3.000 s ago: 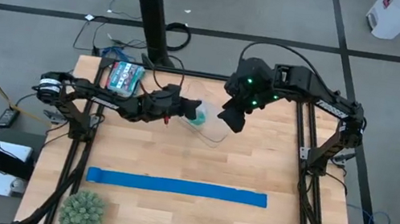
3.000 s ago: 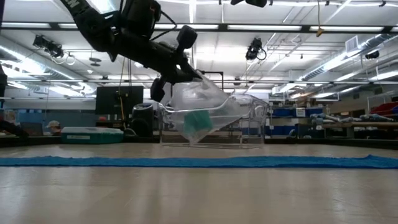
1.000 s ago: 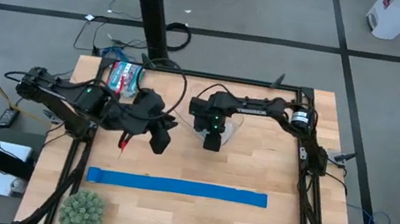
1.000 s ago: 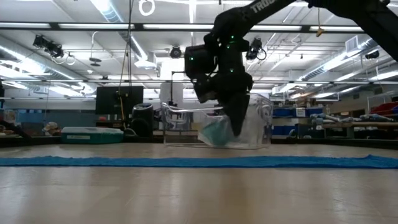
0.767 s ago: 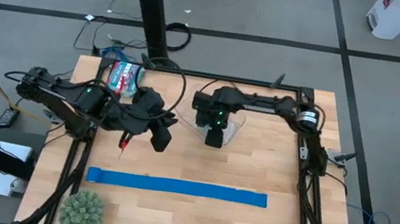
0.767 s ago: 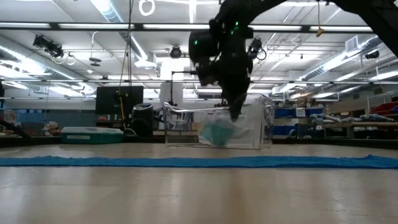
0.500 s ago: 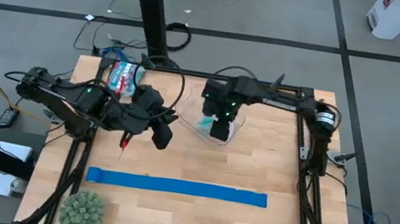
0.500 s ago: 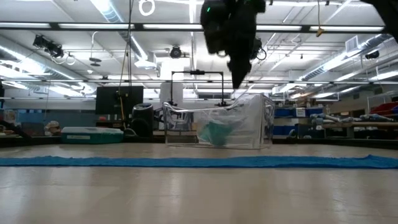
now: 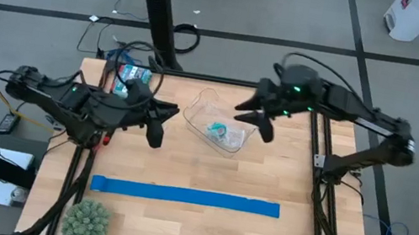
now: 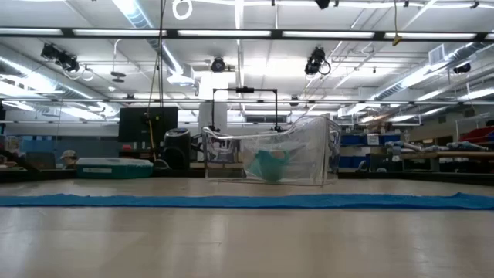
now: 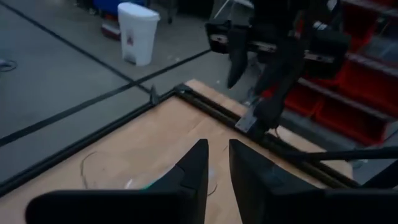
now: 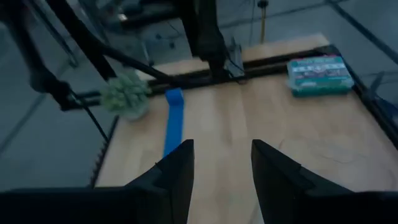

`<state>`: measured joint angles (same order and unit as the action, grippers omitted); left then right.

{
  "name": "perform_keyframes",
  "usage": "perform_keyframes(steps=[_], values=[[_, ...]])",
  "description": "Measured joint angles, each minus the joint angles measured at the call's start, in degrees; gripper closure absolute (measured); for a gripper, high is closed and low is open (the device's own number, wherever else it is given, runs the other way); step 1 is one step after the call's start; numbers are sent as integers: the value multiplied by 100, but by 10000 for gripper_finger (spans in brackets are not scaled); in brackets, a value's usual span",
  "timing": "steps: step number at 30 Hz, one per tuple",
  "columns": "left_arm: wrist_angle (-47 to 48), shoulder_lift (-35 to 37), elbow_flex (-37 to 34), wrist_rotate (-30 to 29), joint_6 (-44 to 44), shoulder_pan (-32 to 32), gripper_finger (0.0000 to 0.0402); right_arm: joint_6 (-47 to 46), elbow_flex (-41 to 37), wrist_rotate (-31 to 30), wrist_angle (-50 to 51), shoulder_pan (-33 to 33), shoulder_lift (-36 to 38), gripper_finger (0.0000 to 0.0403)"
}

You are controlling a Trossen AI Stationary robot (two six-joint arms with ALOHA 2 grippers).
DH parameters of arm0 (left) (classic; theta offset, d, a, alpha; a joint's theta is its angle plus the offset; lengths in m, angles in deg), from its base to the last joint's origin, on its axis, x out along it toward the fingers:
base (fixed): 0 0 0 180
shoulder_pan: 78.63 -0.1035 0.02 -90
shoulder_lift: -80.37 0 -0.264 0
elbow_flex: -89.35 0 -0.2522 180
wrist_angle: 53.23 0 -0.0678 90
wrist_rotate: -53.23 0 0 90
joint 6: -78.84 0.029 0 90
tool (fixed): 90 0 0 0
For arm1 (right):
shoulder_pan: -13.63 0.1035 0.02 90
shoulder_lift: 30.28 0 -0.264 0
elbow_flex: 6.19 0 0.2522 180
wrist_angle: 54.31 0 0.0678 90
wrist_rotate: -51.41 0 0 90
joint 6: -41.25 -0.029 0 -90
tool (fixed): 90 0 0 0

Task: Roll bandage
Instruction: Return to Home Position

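The teal bandage (image 9: 216, 129) lies bunched on the floor of a clear plastic container (image 9: 198, 107) at the table's far middle; the low view shows the bandage (image 10: 267, 164) behind the container's wall (image 10: 312, 154). My left gripper (image 9: 156, 136) hovers left of the container, its fingers (image 11: 198, 163) a little apart with nothing between them. My right gripper (image 9: 250, 118) hangs high at the container's right side, partly open and empty. Neither gripper shows in the low view.
A long royal-blue strip (image 9: 185, 196) lies flat across the table's near half (image 10: 247, 201). A green spiky plant (image 9: 86, 221) stands at the near left corner. A teal box (image 9: 124, 78) lies at the far left. Bare wood lies between the container and the strip.
My right gripper has risen out of the container and drawn back toward the table's right edge, tipping from pointing down to a downward slant. The bandage has stayed in the container. My left gripper has drawn back a little toward the table's left edge.
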<state>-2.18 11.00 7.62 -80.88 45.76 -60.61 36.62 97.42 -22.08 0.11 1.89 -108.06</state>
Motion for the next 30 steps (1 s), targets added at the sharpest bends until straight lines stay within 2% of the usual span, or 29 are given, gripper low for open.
perform_keyframes(steps=[5,8,18,23,28,30], values=[[-1680,661,-1385,229,254,0,347,-668,-1575,121,-940,85,1173,254],[-2725,982,-2199,617,271,0,353,-1155,-2500,180,-1251,158,1889,254],[-4296,1459,-3862,1747,-120,0,368,-2846,-5063,128,-2250,454,4096,254],[-4736,1647,-4650,1995,-736,4,392,-3639,-5929,116,-2835,501,4988,254],[-5188,1703,-5260,2164,-1247,4,396,-4168,-6365,263,-2822,500,5583,257],[-5226,1711,-5441,2237,-1361,9,396,-4216,-6437,323,-2721,500,5739,274]])
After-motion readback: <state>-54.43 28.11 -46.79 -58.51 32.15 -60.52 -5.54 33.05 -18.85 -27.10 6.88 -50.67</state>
